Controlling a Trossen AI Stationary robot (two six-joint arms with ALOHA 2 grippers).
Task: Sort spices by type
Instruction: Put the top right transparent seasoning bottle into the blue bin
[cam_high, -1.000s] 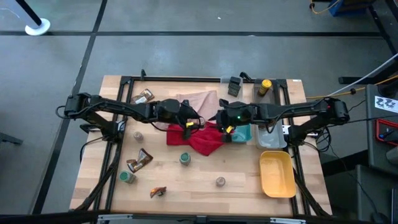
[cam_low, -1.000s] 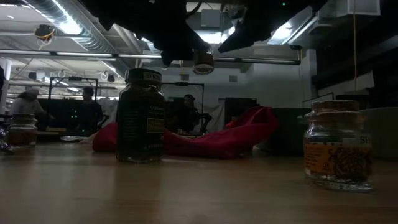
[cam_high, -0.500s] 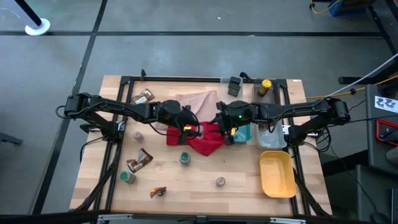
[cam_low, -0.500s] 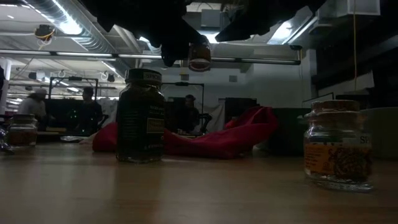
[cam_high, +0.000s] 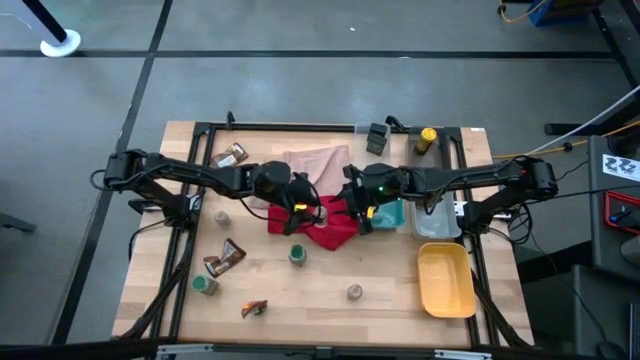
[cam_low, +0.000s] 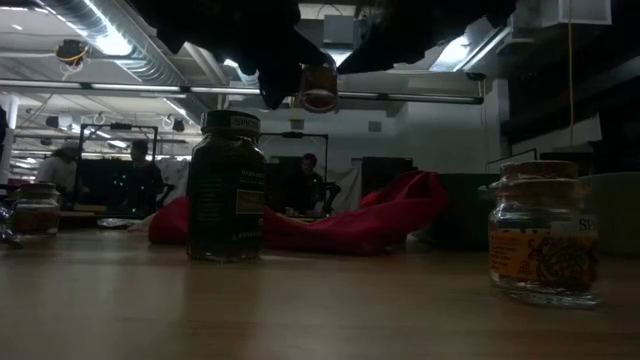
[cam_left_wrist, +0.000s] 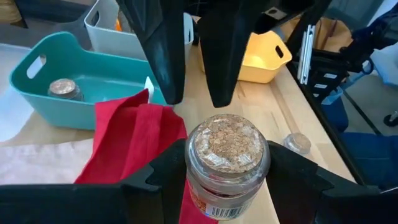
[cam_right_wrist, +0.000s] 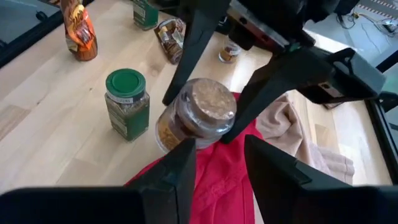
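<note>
Spice jar, pinched in our left gripper, meets the spread right gripper: handover next, we judge.

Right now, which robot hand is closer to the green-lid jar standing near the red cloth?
The left one. The left gripper, holding a cork-topped jar, hovers over the red cloth just beyond the green-lid jar. The right gripper is farther along the cloth, toward the teal tray.

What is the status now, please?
Left gripper shut on a cork-lid jar, held above the red cloth. Right gripper open just short of the same jar, mid-handover. Teal tray nearby already holds one jar. Nothing in the way.
</note>
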